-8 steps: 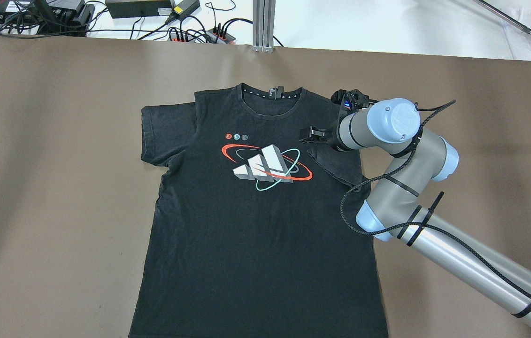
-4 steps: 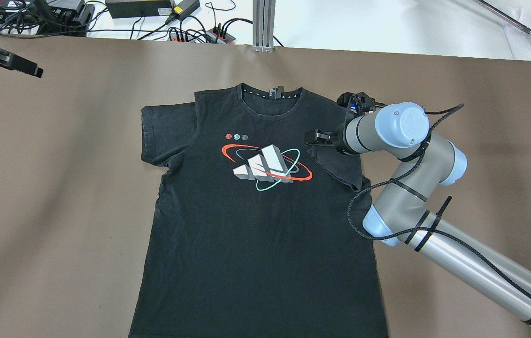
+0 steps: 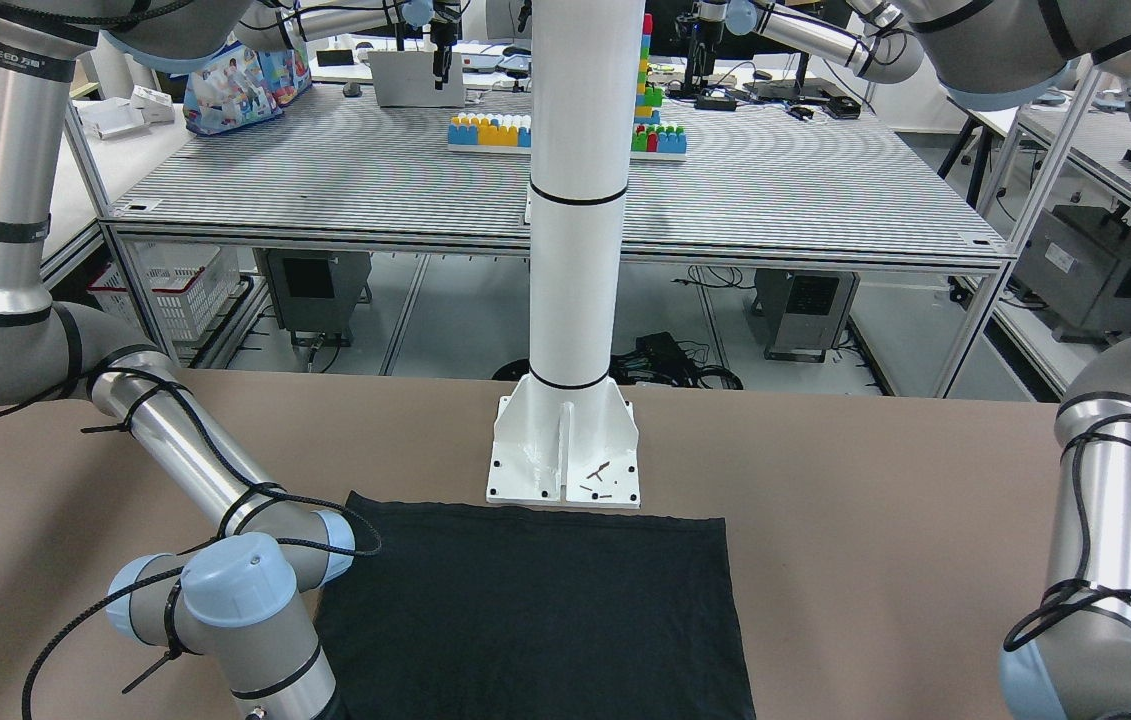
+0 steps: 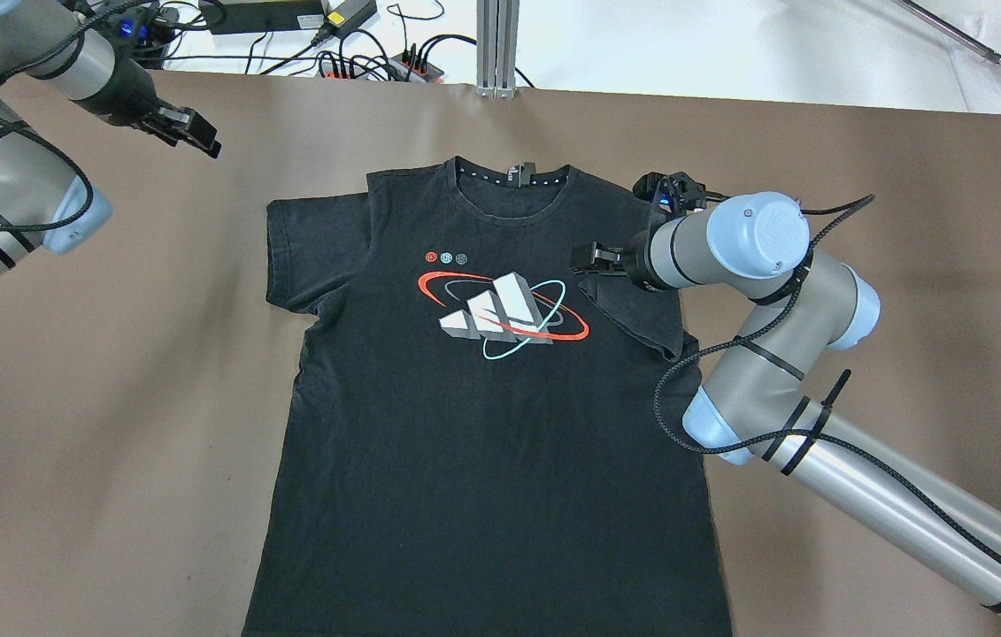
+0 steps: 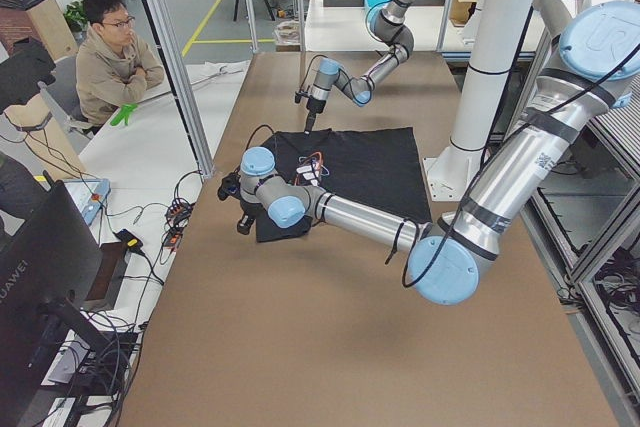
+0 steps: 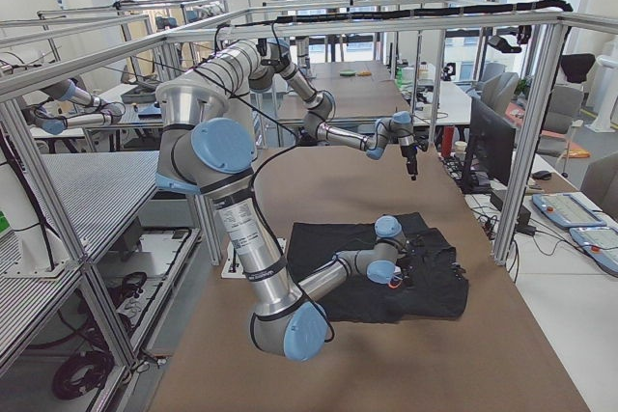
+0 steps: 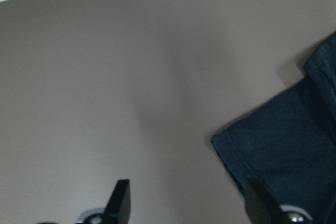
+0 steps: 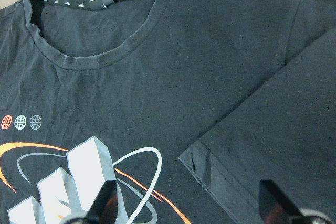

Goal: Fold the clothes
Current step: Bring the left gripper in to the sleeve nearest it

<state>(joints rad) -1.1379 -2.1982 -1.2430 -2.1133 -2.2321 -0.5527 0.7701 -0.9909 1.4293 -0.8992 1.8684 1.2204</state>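
Observation:
The clothes are one black T-shirt lying flat and face up on the brown table, with a white three-stripe logo ringed by red and teal curves. Its right sleeve is folded in over the chest. My right gripper hovers open and empty just above that sleeve's hem. My left gripper is open and empty over bare table, up and to the left of the flat left sleeve. That sleeve's corner shows in the left wrist view.
Cables, power strips and a metal post line the table's far edge. The white column base stands at the robot's side, just behind the shirt's hem. Brown table surface lies around the shirt. A person sits beyond the far edge.
My left arm has come in from the top left and moved right toward the shirt's left sleeve. My right gripper has barely moved; the folded sleeve stays put.

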